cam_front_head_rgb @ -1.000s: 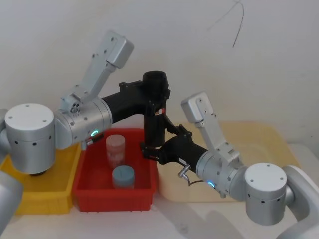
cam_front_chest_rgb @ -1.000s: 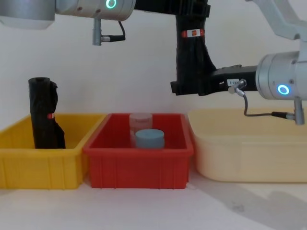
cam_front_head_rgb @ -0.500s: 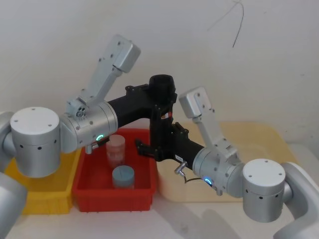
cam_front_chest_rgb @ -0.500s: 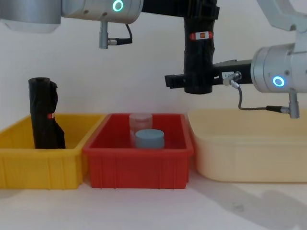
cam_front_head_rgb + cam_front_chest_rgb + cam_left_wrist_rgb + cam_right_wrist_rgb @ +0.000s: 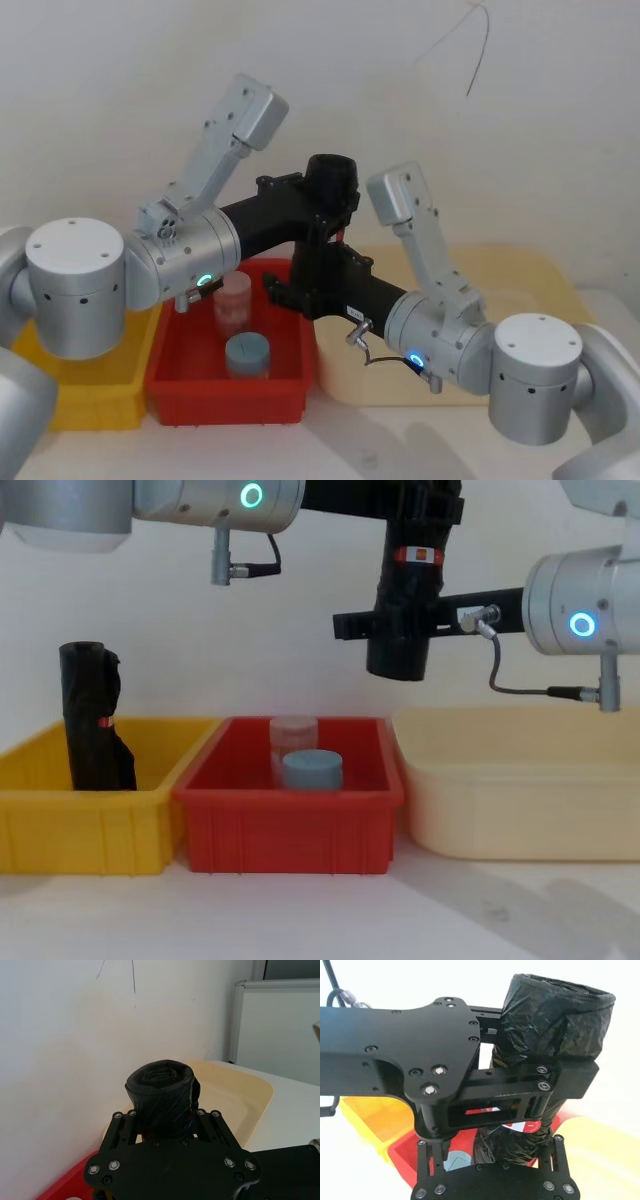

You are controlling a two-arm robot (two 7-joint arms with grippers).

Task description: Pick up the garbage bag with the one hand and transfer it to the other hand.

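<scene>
The garbage bag (image 5: pixel 403 610), a thick black roll with a red-and-white label band (image 5: pixel 417 555), hangs upright in the air above the red bin (image 5: pixel 290 830). My green-lit left gripper (image 5: pixel 325 205) is shut on its upper part, and the roll's top stands above the fingers (image 5: pixel 120 1125). Lower down, my blue-lit right gripper (image 5: pixel 385 625) straddles the roll. It is open, with a gap beside one finger (image 5: pixel 432 1152). The bag (image 5: pixel 555 1015) stands close in front of the right wrist camera, and its top (image 5: pixel 333 175) rises between the two arms.
The red bin holds a clear jar (image 5: pixel 293 730) and a blue-capped container (image 5: pixel 312 770). A yellow bin (image 5: pixel 90 825) on the left holds a slimmer black roll (image 5: pixel 92 720). A cream tub (image 5: pixel 520 790) stands on the right. A white wall is close behind.
The left gripper has carried the bag a little to the right. The right gripper's fingers have slid further left across the roll's lower part.
</scene>
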